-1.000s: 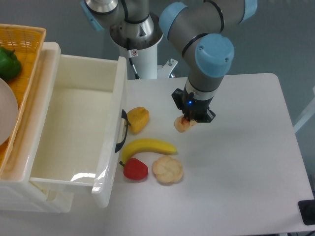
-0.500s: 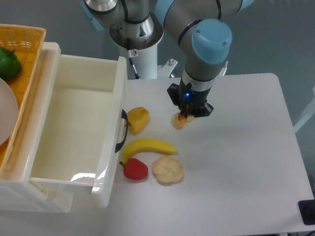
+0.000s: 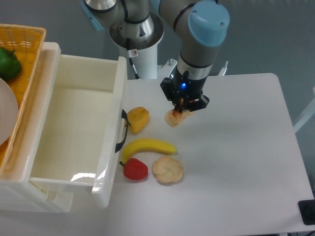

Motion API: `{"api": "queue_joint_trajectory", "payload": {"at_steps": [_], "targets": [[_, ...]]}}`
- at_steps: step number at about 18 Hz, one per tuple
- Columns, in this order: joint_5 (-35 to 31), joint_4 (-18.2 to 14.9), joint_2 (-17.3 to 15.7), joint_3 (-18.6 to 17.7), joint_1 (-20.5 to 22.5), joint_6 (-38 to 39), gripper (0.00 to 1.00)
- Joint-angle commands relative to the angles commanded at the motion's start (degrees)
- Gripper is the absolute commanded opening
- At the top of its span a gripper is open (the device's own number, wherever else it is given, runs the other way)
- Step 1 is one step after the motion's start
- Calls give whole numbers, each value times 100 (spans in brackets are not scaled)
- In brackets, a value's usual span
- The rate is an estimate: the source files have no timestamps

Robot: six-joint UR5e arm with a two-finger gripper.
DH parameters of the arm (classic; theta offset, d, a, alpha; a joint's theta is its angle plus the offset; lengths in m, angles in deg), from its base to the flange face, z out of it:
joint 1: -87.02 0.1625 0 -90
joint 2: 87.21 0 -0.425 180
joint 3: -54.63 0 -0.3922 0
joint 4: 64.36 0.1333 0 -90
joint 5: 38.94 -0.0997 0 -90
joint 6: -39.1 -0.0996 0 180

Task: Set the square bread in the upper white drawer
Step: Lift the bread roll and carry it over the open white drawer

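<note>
Item: square bread, pinched in our pincer; we judged it needed carrying left, well over the upper white drawer wall.

Hidden and cropped parts

The black two-finger hand is covering the top of the small pale beige square bread; the orange wicker basket and green pepper are running off the left edge.
</note>
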Motion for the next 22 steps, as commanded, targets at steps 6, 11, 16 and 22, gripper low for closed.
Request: {"api": "queue_joint_trajectory", "payload": {"at_steps": [6, 11, 16, 22], "targets": [[588, 18, -290, 131, -18, 702, 0], [975, 26, -501, 202, -9, 1380, 0], [1257, 44, -668, 193, -44, 2144, 0], [1327, 44, -808, 176, -333, 2830, 0]]}}
